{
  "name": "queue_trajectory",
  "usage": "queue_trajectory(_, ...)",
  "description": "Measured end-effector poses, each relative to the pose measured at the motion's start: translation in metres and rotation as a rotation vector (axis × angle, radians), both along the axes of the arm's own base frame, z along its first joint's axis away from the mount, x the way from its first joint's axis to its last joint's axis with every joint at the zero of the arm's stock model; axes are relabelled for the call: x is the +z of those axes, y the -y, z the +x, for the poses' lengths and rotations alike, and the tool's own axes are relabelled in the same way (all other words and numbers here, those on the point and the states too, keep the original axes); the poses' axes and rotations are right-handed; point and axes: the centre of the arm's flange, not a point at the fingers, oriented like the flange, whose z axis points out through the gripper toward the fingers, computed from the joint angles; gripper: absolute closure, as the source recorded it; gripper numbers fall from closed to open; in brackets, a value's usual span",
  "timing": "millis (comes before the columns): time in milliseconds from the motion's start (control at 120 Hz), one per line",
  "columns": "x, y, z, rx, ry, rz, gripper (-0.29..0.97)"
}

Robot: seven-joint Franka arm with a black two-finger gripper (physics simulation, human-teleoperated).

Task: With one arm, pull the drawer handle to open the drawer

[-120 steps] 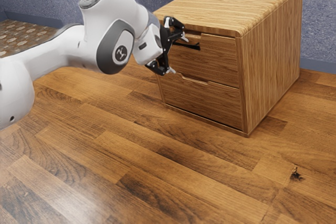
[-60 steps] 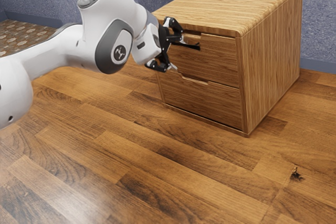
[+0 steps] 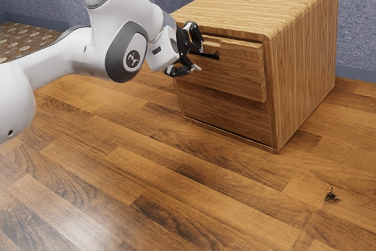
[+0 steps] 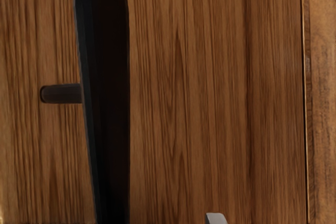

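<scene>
Pulling is the step in hand: the top drawer (image 3: 235, 66) of the wooden cabinet (image 3: 299, 51), in the upper right of the exterior view, stands a little way out of the cabinet's face, while the lower drawer (image 3: 226, 110) sits flush. The black bar handle (image 3: 207, 54) juts from the top drawer's front near the frame's upper middle, and the tool (image 3: 197, 50) on the white Franka arm (image 3: 117, 39) straddles it, one jaw above the bar and one below. The tool reads as open rather than clamped. In the wrist view the handle (image 4: 105, 103) runs as a dark bar on its short post against the drawer's wood grain, and one grey fingertip (image 4: 214, 219) shows well clear of the bar. By my judgement the task is only begun, with most of the drawer's travel left. The next move calls for a straight draw toward the exterior view's left, along the drawer's slide. The handle must stay seated between the jaws, since a loose hold could slip off the bar.
</scene>
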Motion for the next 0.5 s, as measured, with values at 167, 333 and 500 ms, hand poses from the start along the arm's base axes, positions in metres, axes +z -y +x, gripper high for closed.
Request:
queue_trajectory(167, 0.0012, 0.0001, -0.0005, -0.001, 0.002, 0.002, 0.68)
queue_trajectory(333, 0.002, 0.0001, -0.001, -0.002, 0.001, 0.004, 0.69)
queue_trajectory(500, 0.0084, 0.0, -0.005, 0.0, 0.006, 0.008, 0.71)
